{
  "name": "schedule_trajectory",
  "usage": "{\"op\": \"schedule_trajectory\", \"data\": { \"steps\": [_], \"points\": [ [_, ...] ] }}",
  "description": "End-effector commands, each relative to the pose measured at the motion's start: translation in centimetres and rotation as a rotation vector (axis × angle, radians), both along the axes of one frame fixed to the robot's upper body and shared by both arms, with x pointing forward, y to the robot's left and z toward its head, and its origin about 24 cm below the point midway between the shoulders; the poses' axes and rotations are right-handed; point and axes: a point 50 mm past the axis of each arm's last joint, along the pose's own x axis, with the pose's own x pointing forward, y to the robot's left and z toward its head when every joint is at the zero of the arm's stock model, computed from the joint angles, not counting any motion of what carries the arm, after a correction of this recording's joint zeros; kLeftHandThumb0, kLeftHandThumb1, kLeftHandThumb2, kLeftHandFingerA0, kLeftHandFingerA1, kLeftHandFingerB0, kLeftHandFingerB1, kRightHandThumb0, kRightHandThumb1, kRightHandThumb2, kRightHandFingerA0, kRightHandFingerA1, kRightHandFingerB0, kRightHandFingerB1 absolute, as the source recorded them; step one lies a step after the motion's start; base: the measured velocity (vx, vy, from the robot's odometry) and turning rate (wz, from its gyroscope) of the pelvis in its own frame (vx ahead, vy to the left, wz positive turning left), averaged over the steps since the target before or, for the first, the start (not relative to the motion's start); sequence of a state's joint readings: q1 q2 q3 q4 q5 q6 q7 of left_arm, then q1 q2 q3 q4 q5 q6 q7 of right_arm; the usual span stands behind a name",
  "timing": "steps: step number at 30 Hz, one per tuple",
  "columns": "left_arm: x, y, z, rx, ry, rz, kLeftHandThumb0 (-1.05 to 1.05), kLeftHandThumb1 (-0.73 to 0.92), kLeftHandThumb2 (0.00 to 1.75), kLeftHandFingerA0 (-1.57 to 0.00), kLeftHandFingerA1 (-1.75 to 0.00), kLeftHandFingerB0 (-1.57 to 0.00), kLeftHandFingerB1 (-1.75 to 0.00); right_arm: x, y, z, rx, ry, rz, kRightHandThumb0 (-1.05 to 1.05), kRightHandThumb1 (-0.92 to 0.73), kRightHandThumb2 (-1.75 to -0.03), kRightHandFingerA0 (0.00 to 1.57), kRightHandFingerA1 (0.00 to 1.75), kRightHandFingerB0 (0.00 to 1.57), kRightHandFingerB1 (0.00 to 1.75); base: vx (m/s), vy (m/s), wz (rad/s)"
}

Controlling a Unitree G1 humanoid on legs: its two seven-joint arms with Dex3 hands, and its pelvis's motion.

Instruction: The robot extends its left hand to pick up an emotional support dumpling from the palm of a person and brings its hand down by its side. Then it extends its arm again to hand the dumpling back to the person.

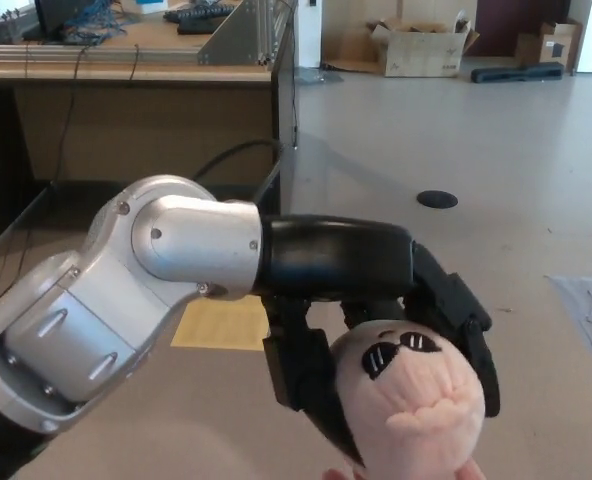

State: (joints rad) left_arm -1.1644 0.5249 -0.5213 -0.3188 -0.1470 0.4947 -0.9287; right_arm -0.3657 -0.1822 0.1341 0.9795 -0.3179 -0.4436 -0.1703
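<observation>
My left hand (pixel 376 340) reaches across the lower middle of the head view, its silver and black forearm coming in from the left. Its black fingers (pixel 301 375) are wrapped around a pale pink plush dumpling (pixel 406 405) with a drawn face of dark eyes and a pinched top. The dumpling sits low in the picture, at the bottom edge. Just under it, a person's fingertips (pixel 468 470) show at the bottom of the frame, close to or touching the plush. My right hand does not show.
A wooden workbench (pixel 126 60) with cables and an aluminium frame stands at the back left. A yellow sheet (pixel 221 325) lies on the floor behind my arm. Cardboard boxes (pixel 416 45) stand far back, and a grey mat (pixel 591 305) lies at right.
</observation>
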Motion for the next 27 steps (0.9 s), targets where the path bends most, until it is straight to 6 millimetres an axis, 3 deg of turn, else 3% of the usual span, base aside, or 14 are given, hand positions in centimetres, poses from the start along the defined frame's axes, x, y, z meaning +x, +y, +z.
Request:
{"op": "schedule_trajectory", "data": {
  "steps": [1, 2, 15, 16, 22, 23, 27],
  "points": [
    [0.1, 0.3, 0.8, 0.150, -0.033, -0.015, -0.57, 0.35, 0.75, 0.00, -0.17, 0.00, -0.15, 0.8, -0.4, 0.5, -0.022, 0.005, -0.022, -0.25, -0.62, -0.59, 0.81, 0.53, 0.76, 0.52, 0.00, 0.000, 0.00],
    [0.1, 0.1, 0.9, 0.167, -0.044, -0.017, -0.69, 0.43, 0.82, 0.00, -0.09, 0.00, 0.00, 0.9, -0.4, 0.5, -0.017, 0.004, -0.026, -0.25, -0.61, -0.59, 0.85, 0.55, 0.78, 0.52, 0.00, 0.000, 0.00],
    [-0.1, -1.1, 0.9, 0.194, -0.091, -0.008, -0.77, 0.42, 0.87, 0.00, -0.06, 0.00, 0.00, 2.0, -0.1, 1.2, -0.077, 0.001, -0.002, -0.36, -0.66, -0.60, 0.78, 0.50, 0.72, 0.48, 0.00, 0.000, 0.00],
    [-0.1, -1.1, 0.9, 0.195, -0.089, -0.007, -0.99, 0.48, 0.60, 0.00, -0.02, 0.00, 0.00, 2.1, -0.2, 1.2, -0.078, -0.002, -0.003, -0.35, -0.65, -0.59, 0.78, 0.50, 0.72, 0.48, 0.00, 0.000, 0.00],
    [0.2, -0.9, 1.1, 0.210, -0.075, -0.005, -0.97, 0.45, 0.63, 0.00, 0.00, 0.00, 0.00, 2.5, -0.2, 1.6, -0.083, 0.001, -0.004, -0.40, -0.64, -0.59, 0.74, 0.49, 0.66, 0.46, 0.00, 0.000, 0.00],
    [0.2, -0.7, 1.1, 0.215, -0.083, -0.003, -0.96, 0.46, 0.63, 0.00, 0.00, 0.00, 0.00, 2.6, -0.1, 1.7, -0.079, -0.001, -0.005, -0.33, -0.63, -0.59, 0.79, 0.48, 0.74, 0.48, 0.00, 0.000, 0.00],
    [0.4, -0.1, 1.2, 0.229, -0.060, 0.012, -0.93, 0.46, 0.61, 0.00, 0.00, 0.00, 0.00, 2.7, 0.1, 1.8, -0.069, -0.006, -0.002, -0.30, -0.60, -0.59, 0.81, 0.49, 0.77, 0.50, 0.00, 0.000, 0.00]
  ]
}}
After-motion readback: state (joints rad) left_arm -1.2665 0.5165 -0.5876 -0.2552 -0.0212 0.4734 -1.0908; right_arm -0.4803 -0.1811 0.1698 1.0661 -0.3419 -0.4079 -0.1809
